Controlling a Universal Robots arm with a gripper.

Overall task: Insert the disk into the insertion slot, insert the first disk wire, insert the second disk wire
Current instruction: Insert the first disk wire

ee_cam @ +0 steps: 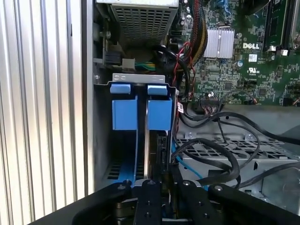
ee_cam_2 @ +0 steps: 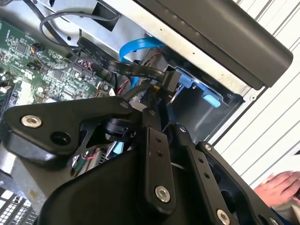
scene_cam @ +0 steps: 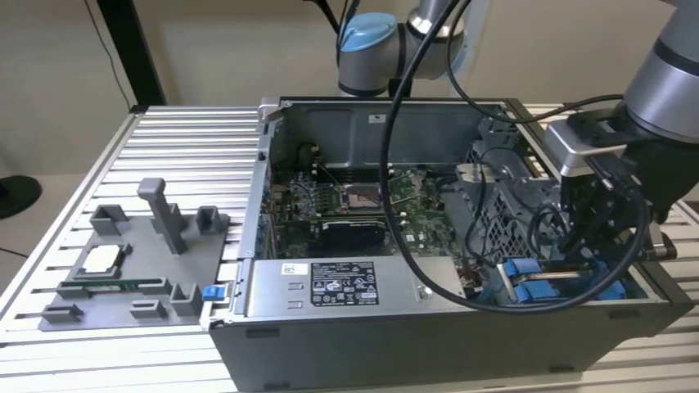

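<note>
Tool [ee_cam_2: 159, 107] was nearly closed, pinching black disk wire connector [ee_cam_2: 169, 78]. Disk [ee_cam: 159, 117] appeared seated in insertion slot [ee_cam: 101, 123], at exterior view's right of computer case [scene_cam: 437, 348]. Risk judged: connector meeting port tilted, jamming or slipping from pinch; loose cables [ee_cam: 220, 154] snagging tool.

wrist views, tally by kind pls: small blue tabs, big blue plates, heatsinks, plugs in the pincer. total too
Small blue tabs: 2
Large blue plates: 2
Silver heatsink: 1
Black wire plug, gripped in the pincer: 1
Total: 6
</note>
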